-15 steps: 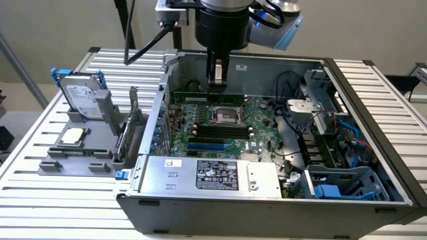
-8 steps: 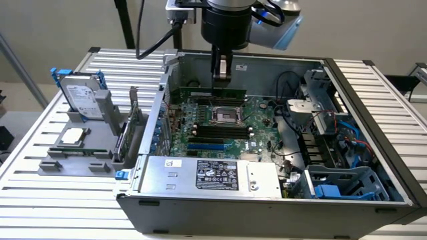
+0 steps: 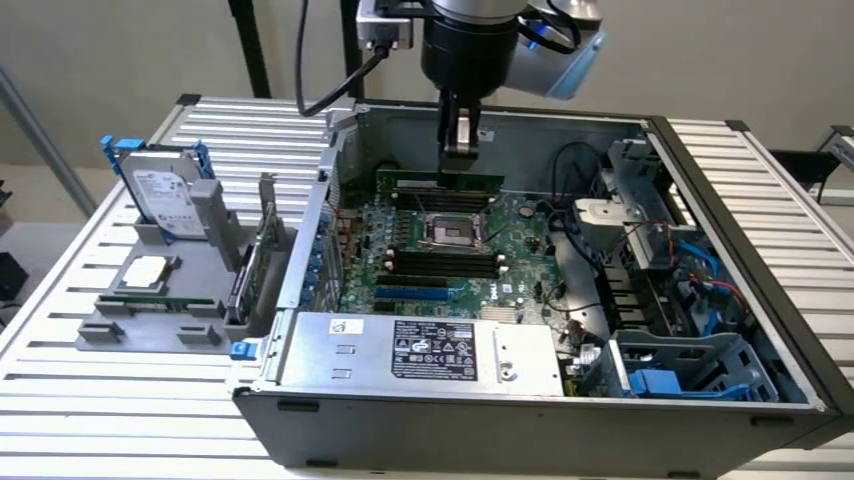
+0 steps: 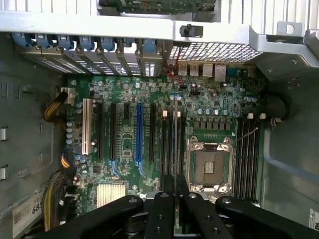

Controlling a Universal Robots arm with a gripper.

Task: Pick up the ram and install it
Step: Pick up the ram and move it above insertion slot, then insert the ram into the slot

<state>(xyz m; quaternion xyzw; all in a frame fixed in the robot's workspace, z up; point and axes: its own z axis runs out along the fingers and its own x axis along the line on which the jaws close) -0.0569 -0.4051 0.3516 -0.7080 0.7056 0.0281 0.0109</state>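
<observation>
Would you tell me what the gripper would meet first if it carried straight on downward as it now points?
Probably the memory slots beside the CPU socket: the ram that the gripper grips hangs over them and would touch first, though the gap is hard to judge.

1. The gripper (image 3: 461,152) is narrow and black.
2. Behind its tips, black linkage bars (image 4: 160,219) carry round pivot screws (image 4: 133,201).
3. Above it: black cylindrical wrist (image 3: 467,40), pale blue joint cap (image 3: 571,62), looping black cable (image 3: 304,60).
</observation>
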